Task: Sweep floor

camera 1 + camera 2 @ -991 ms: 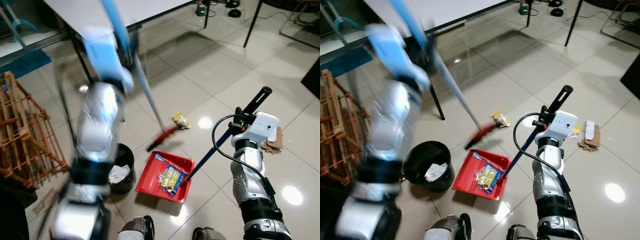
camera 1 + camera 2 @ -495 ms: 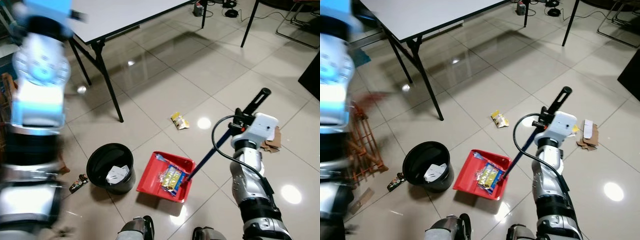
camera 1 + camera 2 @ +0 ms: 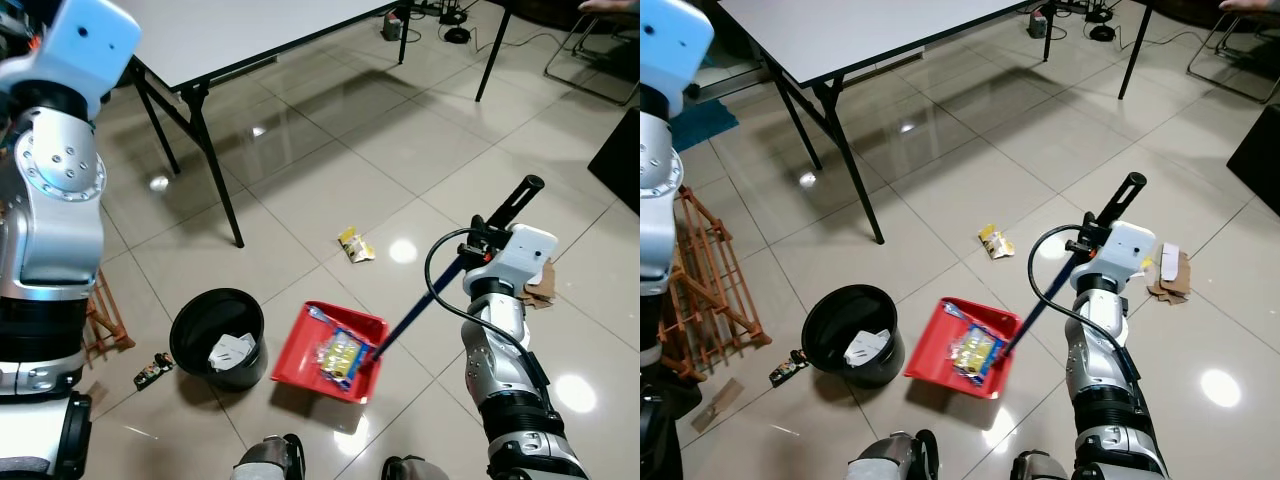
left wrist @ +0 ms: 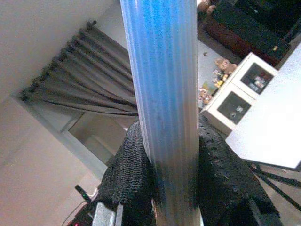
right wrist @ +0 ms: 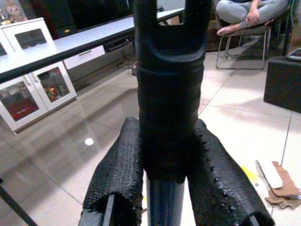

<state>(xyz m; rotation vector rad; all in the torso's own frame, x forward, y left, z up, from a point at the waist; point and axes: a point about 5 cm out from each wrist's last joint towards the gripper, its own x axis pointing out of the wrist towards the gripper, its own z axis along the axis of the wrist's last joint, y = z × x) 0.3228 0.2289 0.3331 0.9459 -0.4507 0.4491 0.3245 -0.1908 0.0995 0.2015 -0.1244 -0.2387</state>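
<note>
One yellow wrapper, print unreadable

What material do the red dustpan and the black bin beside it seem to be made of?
The red dustpan looks like moulded plastic: an even, bright colour with a slightly glossy rim. The black bin also seems plastic, with a smooth, dull-shiny round wall, though painted metal cannot be excluded.
</note>
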